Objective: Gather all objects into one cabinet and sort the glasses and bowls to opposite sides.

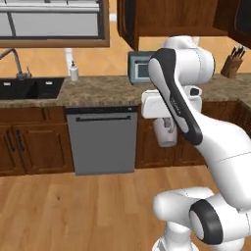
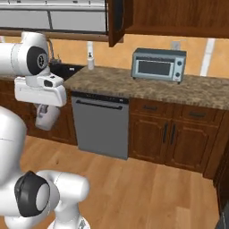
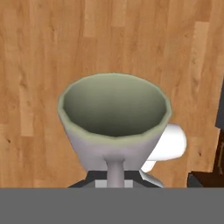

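In your left base view the end effector (image 1: 165, 128) hangs in front of the lower cabinets, off the front edge of the bench (image 1: 98, 90), pinching a cream cup (image 1: 166, 135) upright. Your right base view shows that cup (image 2: 46, 116) hanging left of the dishwasher (image 2: 102, 127). In your hand view, the handle runs up the cup's (image 3: 114, 124) near wall, its mouth open above the wood floor (image 3: 43, 52).

Matt grey mug (image 3: 114, 118) (greenish inside), glossy plank wood floor (image 3: 39, 52), speckled stone counter (image 2: 134, 85), brushed-metal dishwasher (image 1: 101, 142)
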Controlling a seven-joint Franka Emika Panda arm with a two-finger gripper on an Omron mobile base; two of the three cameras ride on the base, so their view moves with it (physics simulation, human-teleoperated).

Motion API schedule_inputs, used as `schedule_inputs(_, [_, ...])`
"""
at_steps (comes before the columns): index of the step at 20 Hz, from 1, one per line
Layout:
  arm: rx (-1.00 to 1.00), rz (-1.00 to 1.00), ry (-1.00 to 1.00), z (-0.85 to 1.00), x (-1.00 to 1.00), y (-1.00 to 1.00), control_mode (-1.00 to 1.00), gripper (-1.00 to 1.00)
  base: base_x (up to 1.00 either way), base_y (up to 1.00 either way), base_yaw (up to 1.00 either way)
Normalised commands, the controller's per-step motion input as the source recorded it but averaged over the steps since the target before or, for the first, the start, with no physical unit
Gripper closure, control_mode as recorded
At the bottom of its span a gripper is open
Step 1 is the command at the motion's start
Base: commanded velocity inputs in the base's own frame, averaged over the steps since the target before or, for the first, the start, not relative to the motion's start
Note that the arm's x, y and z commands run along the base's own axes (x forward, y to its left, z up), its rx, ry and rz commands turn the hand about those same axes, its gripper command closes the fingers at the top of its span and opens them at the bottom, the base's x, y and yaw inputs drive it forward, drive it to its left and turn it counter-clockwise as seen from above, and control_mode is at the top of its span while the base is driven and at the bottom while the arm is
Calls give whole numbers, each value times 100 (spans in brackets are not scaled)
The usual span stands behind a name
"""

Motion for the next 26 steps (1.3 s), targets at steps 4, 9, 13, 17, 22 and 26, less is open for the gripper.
schedule_inputs(4, [0,0,0,0,0,0,100,100,-100,100,38])
schedule_inputs(9, [0,0,0,0,0,0,100,100,-88,100,60])
schedule_inputs(13, [0,0,0,0,0,0,100,100,-61,99,76])
schedule_inputs(17, [0,0,0,0,0,0,100,100,-50,96,77])
schedule_inputs(22, [0,0,0,0,0,0,100,100,-52,100,77])
schedule_inputs(26, [0,0,0,0,0,0,100,100,-45,99,76])
